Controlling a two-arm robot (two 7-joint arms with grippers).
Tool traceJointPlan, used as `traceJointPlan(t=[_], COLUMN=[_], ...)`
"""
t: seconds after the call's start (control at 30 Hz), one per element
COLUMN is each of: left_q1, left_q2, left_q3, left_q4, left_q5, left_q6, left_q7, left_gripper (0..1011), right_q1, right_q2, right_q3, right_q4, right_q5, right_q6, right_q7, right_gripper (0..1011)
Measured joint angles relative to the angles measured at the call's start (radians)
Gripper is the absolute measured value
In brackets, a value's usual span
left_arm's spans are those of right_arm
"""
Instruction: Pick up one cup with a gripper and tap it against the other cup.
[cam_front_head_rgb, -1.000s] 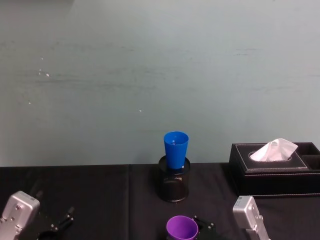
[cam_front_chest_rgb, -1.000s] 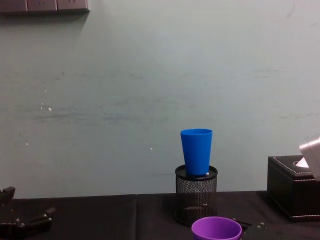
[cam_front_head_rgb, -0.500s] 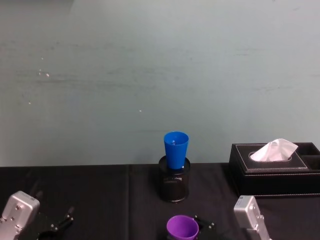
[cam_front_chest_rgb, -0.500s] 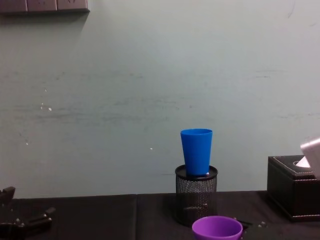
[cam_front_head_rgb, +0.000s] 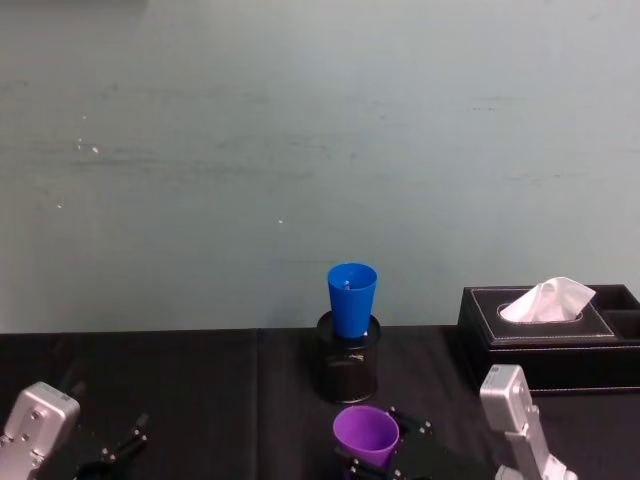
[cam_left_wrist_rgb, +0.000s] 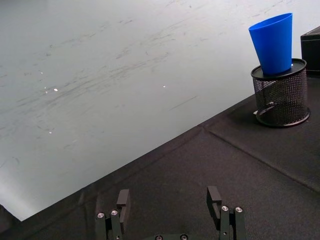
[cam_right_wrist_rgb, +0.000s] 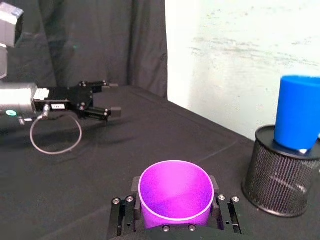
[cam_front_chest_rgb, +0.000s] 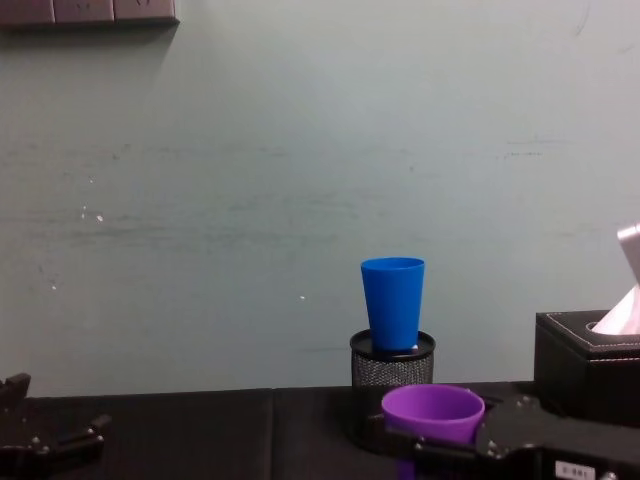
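Black cloth is spread over the worktop (cam_left_wrist_rgb: 240, 165), below a pale wall. The purple cup (cam_right_wrist_rgb: 174, 192) is held upright, clamped between the right gripper's (cam_right_wrist_rgb: 174, 212) fingers. Beyond it, higher and slightly to the robot's left, the blue cup (cam_front_head_rgb: 352, 295) is seated upright on an upturned mesh holder (cam_front_head_rgb: 348, 375). The left gripper (cam_left_wrist_rgb: 168, 196) is parked low at the left, its fingers spread and empty.

The right gripper (cam_right_wrist_rgb: 174, 214) has raised the purple cup (cam_front_chest_rgb: 433, 412) higher, nearer the blue cup (cam_front_chest_rgb: 392, 303).

Purple cup (cam_front_head_rgb: 366, 432) held upright near upright blue cup (cam_front_head_rgb: 351, 298).
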Motion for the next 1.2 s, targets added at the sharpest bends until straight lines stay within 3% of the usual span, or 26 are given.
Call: traceJointPlan(t=[0.3,0.57,0.9,1.2], left_q1=[0.0,0.0,0.0,0.0], left_q2=[0.0,0.0,0.0,0.0], left_q3=[0.0,0.0,0.0,0.0], left_q4=[0.0,0.0,0.0,0.0], left_q5=[0.0,0.0,0.0,0.0], left_q6=[0.0,0.0,0.0,0.0], left_q7=[0.0,0.0,0.0,0.0], left_gripper=[1000,1000,1000,1000], right_q1=[0.011,0.039,0.064,0.08], right_q2=[0.038,0.066,0.087,0.099], right_q3=[0.005,0.016,0.006,-0.015], right_q4=[-0.094,-0.145,-0.175,-0.179], right_q5=[0.03,0.088,0.126,0.138], right_q6=[0.09,0.156,0.201,0.208], right_q7=[-0.002,0.001,0.001,-0.001], right_gripper=[751,751,750,750])
